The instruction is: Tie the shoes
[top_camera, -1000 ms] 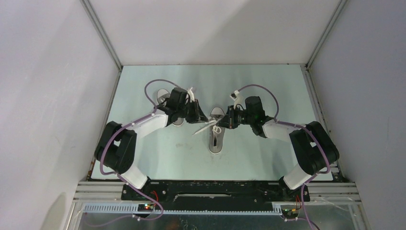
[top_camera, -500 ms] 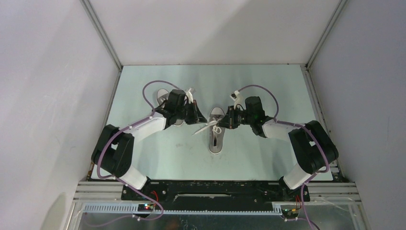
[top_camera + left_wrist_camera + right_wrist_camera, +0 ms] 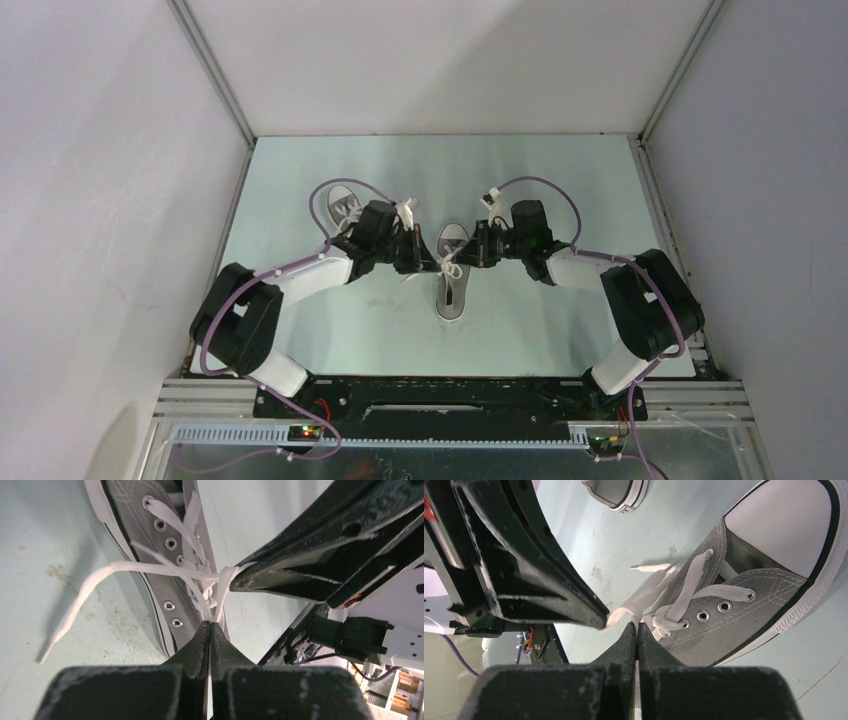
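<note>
One grey sneaker (image 3: 452, 280) lies mid-table, toe toward the back; it also shows in the left wrist view (image 3: 165, 587) and the right wrist view (image 3: 754, 595). My left gripper (image 3: 418, 256) and right gripper (image 3: 468, 252) meet over its laces. In the left wrist view my left gripper (image 3: 210, 625) is shut on a white lace (image 3: 150, 567), whose free end trails onto the table. In the right wrist view my right gripper (image 3: 637, 626) is shut on a white lace (image 3: 644, 597) beside the eyelets. The second sneaker (image 3: 345, 205) lies behind the left arm, mostly hidden.
The pale green table (image 3: 540, 330) is stained near the shoe. White walls enclose it on the left, back and right. The second sneaker's heel (image 3: 619, 492) shows at the top of the right wrist view. The purple cables (image 3: 540, 185) arch over both wrists.
My left gripper has moved a little toward the front, still at the middle shoe's laces and close to the right gripper. The lace strand that stretched out to the left is now partly hidden by my left gripper. The right arm has barely moved.
</note>
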Controlling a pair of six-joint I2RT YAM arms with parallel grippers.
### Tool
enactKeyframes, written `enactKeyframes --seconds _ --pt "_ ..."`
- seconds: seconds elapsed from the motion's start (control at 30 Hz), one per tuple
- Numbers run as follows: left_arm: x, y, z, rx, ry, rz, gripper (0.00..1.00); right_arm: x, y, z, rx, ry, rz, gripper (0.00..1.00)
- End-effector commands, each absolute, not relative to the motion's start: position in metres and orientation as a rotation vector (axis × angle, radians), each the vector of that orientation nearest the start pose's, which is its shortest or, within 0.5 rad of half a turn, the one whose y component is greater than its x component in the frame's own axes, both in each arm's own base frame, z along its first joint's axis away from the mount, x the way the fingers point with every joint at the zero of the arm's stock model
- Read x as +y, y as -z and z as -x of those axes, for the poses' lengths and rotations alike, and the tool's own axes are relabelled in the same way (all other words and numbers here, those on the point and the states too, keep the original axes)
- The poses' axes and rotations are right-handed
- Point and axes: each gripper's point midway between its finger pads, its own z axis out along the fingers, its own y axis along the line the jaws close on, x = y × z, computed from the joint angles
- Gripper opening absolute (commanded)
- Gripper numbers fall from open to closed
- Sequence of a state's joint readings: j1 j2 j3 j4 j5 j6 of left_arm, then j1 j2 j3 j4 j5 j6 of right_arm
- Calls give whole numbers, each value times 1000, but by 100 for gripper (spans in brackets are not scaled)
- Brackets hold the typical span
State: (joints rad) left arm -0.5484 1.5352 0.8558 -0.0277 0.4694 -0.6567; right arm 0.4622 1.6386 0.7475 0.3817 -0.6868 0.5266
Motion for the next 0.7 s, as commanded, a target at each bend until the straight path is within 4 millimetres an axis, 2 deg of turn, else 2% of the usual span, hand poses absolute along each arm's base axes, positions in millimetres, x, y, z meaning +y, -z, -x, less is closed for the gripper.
enactKeyframes --seconds 0.0,0.3,0.67 --pt "-301 -124 -273 2360 1159 -193 0 294 -115 -306 2135 -1327 389 0" --pt "-316 -125 -275 2347 1151 -212 0 294 -121 -309 2134 -1343 374 0" --pt "-326 -111 -290 2333 1043 -202 0 296 -125 -309 2154 -1368 341 0"
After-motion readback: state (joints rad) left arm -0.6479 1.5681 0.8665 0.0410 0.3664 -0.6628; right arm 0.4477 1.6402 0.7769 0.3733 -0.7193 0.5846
